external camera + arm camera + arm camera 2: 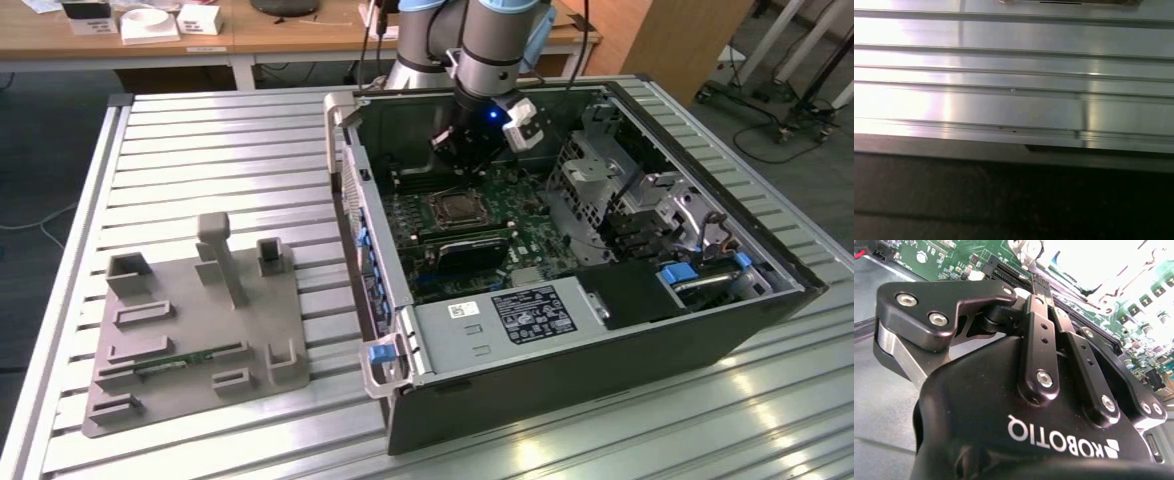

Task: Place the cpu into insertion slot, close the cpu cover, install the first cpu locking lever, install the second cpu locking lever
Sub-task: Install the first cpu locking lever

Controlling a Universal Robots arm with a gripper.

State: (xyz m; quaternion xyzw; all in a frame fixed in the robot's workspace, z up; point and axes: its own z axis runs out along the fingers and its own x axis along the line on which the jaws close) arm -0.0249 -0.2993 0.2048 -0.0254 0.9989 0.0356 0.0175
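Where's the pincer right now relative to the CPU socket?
In the exterior view the pincer hangs inside the open computer case, above the green motherboard, just beyond the CPU socket toward the case's far wall.

I stand at a ribbed, silvery metal worktop [200, 150] that shines under bright overhead light. Behind me a wooden desk [240, 40] carries small white boxes [150, 24]. The floor [40, 140] is dark grey, with cables [774, 135] trailing near wheeled stands [787, 70] at the exterior view's right.

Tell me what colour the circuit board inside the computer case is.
Green; the circuit board shows best in the exterior view.
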